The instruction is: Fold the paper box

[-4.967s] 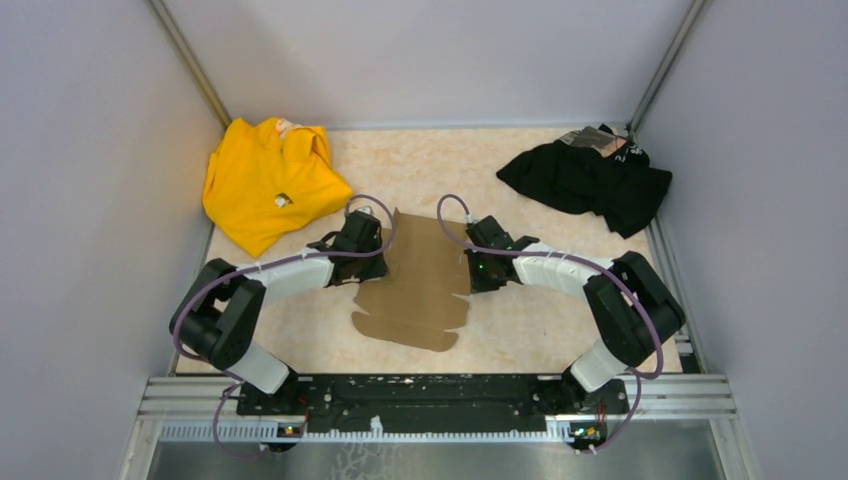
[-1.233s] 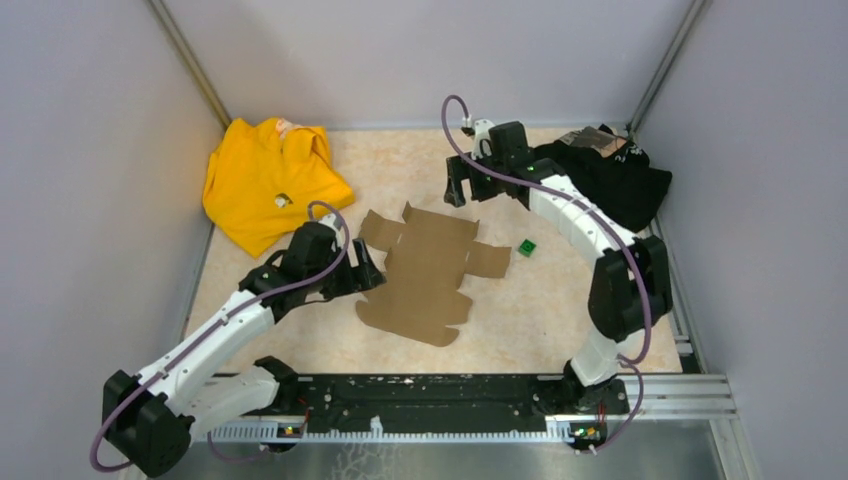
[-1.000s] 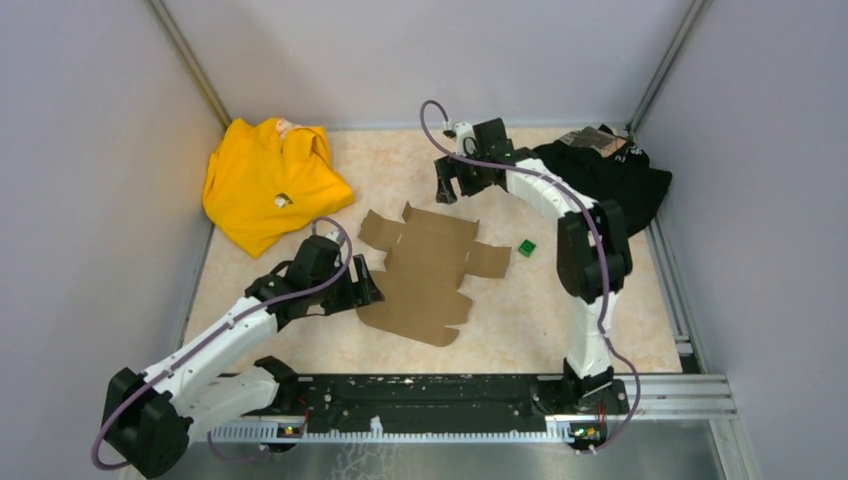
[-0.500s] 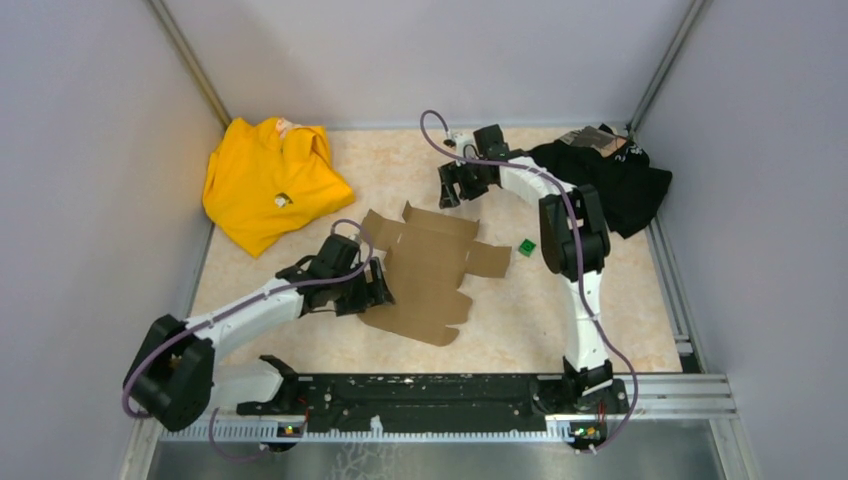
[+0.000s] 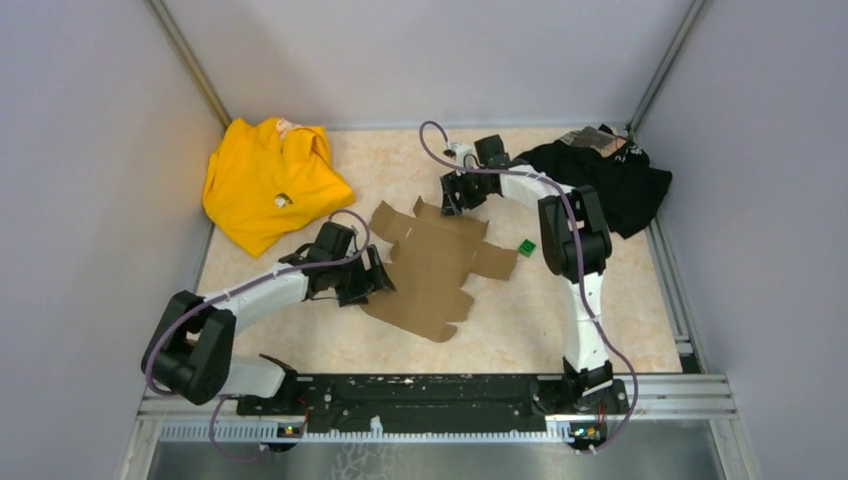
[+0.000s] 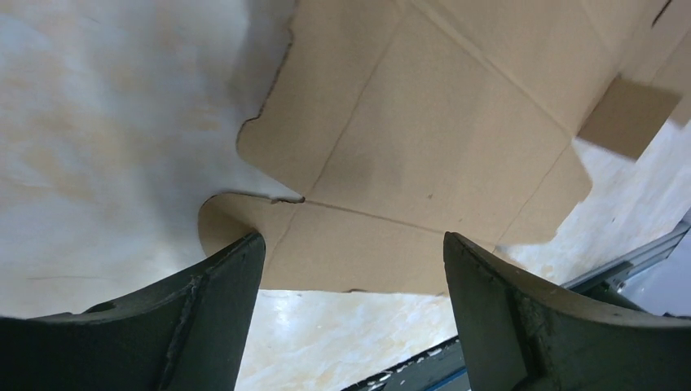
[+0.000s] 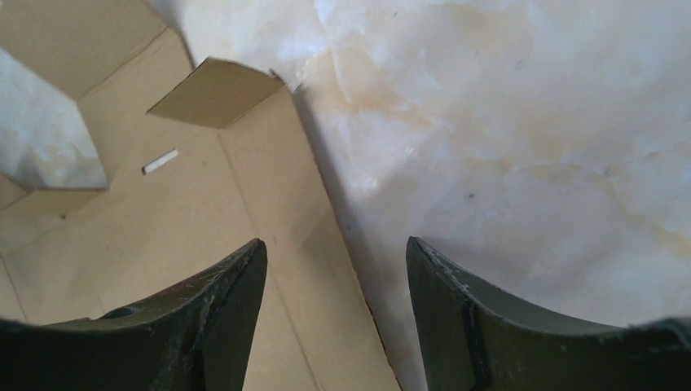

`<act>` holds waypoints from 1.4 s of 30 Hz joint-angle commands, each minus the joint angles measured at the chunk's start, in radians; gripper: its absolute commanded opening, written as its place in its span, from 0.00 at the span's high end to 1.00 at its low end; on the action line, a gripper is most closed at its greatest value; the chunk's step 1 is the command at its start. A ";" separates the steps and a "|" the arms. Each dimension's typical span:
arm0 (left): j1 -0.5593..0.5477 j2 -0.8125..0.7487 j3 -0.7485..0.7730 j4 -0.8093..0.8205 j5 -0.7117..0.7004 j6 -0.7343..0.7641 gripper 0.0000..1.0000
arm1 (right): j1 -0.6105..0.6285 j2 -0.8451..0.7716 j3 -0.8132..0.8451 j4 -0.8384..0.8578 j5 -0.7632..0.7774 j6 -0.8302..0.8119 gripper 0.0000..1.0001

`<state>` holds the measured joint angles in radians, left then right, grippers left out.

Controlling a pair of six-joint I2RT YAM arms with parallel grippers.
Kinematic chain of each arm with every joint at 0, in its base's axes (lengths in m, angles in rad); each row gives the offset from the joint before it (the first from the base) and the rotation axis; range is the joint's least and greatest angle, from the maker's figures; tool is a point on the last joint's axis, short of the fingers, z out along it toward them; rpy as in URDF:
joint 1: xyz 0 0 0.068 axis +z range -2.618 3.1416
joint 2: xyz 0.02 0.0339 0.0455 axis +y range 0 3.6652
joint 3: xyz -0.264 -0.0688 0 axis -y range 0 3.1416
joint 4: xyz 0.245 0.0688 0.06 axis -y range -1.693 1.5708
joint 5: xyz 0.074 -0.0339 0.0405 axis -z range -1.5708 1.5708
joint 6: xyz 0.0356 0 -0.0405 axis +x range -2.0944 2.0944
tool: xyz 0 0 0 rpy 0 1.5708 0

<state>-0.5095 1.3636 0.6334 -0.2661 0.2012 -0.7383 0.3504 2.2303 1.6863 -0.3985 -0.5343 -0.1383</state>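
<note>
Looking down from the overhead camera you get the whole layout: the paper box [image 5: 432, 268] is a flat brown die-cut sheet lying unfolded in the middle of the table [image 5: 500, 335]. There's a yellow garment [image 5: 268, 182] off at the far left, a black garment [image 5: 598, 180] at the far right and a tiny green cube [image 5: 527, 247] just beside the sheet's right-hand flap. The left gripper [image 5: 372, 278] sits low at the sheet's left edge and the right gripper [image 5: 452, 198] at its far edge, but from up there you honestly can't make out the jaws. The wrist cams fill that in. On the left wrist cam, the left gripper [image 6: 354, 244] has its jaws spread wide with nothing pinched, and the box [image 6: 440, 138] lies under and beyond them. You also get crease lines crossing the panels and one small flap [image 6: 627, 114] that looks lifted off the sheet, which the top view barely hints at. On the right wrist cam, the right gripper [image 7: 336, 244] is parted too and gripping nothing. The box's [image 7: 204, 191] edge runs between its fingers, cardboard on one side and bare table on the other. A little flap [image 7: 213, 91] there is tilted up and throwing a shadow, and there's a short pale slot [image 7: 160, 160] in the panel.
</note>
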 commanded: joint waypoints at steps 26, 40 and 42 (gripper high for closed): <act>0.247 0.123 0.179 -0.094 -0.128 0.198 0.14 | 0.083 -0.253 -0.474 0.078 -0.036 0.126 0.52; 0.247 0.090 0.137 -0.086 -0.120 0.192 0.15 | 0.084 -0.256 -0.442 0.053 -0.131 0.183 0.81; 0.247 0.089 0.127 -0.081 -0.115 0.189 0.16 | 0.085 -0.258 -0.448 0.059 -0.168 0.192 0.81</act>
<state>-0.2657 1.4738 0.7826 -0.3595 0.0761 -0.5518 0.4229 1.9732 1.2430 -0.3416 -0.6056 0.0307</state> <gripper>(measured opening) 0.851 0.194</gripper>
